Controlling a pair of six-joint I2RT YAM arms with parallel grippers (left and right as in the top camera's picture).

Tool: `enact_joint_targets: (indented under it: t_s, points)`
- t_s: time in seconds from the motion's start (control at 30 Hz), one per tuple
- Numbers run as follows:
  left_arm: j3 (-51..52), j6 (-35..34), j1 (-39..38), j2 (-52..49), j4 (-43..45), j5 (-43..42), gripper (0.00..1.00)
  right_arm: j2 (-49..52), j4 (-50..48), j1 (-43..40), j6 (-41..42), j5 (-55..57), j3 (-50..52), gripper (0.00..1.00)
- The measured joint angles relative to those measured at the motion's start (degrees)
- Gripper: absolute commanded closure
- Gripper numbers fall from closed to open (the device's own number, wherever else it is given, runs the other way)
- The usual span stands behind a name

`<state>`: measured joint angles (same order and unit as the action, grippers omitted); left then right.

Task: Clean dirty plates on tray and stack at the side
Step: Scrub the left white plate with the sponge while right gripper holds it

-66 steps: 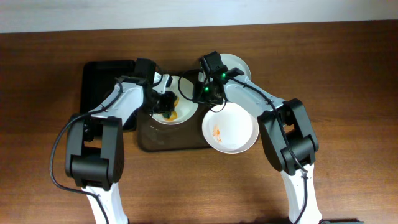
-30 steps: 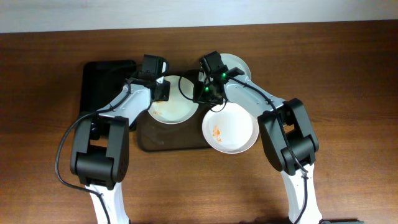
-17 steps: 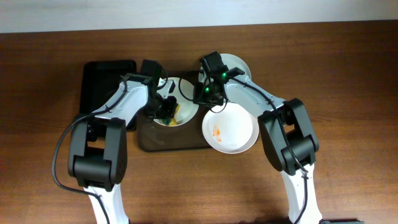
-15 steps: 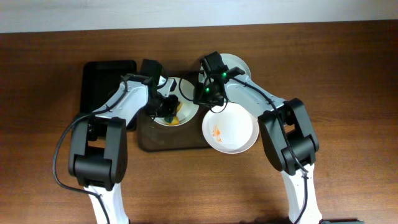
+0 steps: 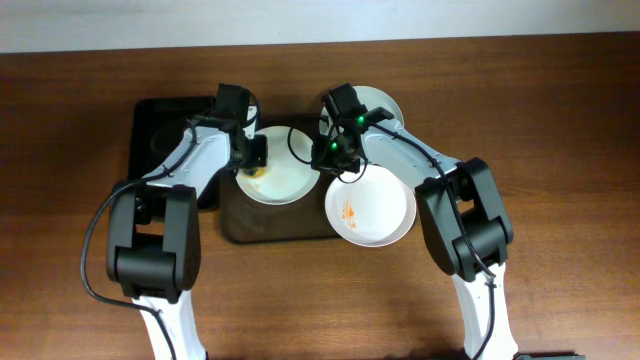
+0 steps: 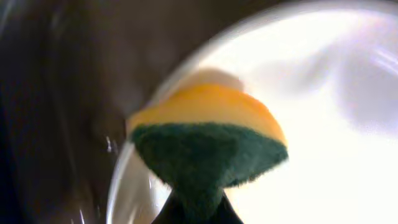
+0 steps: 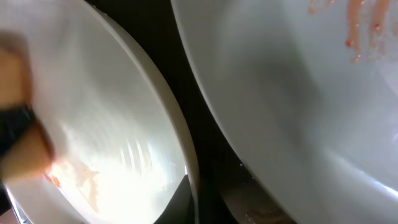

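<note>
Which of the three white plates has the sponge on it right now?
The leftmost plate, on the dark tray: the yellow-and-green sponge sits at its left rim. The orange-smeared front plate and the half-hidden rear plate have no sponge.

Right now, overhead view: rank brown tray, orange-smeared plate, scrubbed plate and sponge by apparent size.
1. brown tray, though partly covered.
2. orange-smeared plate and scrubbed plate: alike, not ranked.
3. sponge.
</note>
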<state>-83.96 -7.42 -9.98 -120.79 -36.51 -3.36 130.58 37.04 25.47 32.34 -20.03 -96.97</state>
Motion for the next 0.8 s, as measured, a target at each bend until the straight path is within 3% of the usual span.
enact_joint_targets:
  t_s: [0.2,0.43,0.57,0.67,0.73,0.8]
  points:
    - [-0.83,-0.17,0.26,0.28,-10.54,-11.32,0.99,0.00,0.07,0.00,-0.02,-0.20,0.00,0.96]
    - [-1.18,-2.14,0.24,-1.33,3.69,-16.41,0.99,0.00,0.24,-0.02,-0.02,-0.59,0.00,0.96]
    - [-2.45,-3.69,0.37,-3.76,6.82,-17.73,0.99,0.00,0.24,-0.11,-0.02,-0.59,0.00,0.96]
    - [-5.46,-4.31,0.76,-4.63,0.87,-17.16,0.99,0.00,0.24,-0.11,-0.02,-0.61,0.00,0.96]
    - [-10.45,-4.61,1.18,-5.70,-8.74,-12.13,0.99,0.00,0.22,-0.11,-0.04,-0.63,0.00,0.96]
    - [-15.58,-4.63,1.55,-6.27,-12.55,-6.97,0.99,0.00,0.24,-0.11,-0.02,-0.63,0.00,0.96]
